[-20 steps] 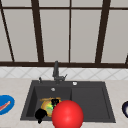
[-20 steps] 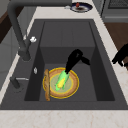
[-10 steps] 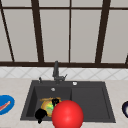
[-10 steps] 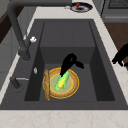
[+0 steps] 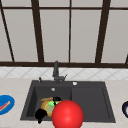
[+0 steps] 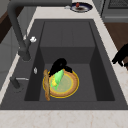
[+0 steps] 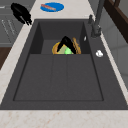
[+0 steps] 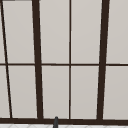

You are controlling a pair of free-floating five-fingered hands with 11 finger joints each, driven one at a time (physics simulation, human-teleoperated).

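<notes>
Right hand: the black hand (image 6: 59,66) reaches down into the dark sink basin (image 6: 82,77), fingers spread over the green sponge-like piece (image 6: 57,78).
Piece: slanted on the round yellow plate (image 6: 67,86), just below the palm.
Left hand: idle black hand (image 5: 40,114) at the sink's front edge; fingers' state, cannot tell.

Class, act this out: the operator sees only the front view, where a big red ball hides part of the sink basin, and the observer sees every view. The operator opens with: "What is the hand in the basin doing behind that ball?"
Observer: In the left side view the right hand is down in the basin, right over a green thing that lies on a yellow plate.
Operator: What is the brown strip there?
Observer: A brown stick on edge along the plate's rim, on the faucet side.
Operator: And the other hand?
Observer: The right side view shows the left hand above the front counter, outside the sink.
</notes>
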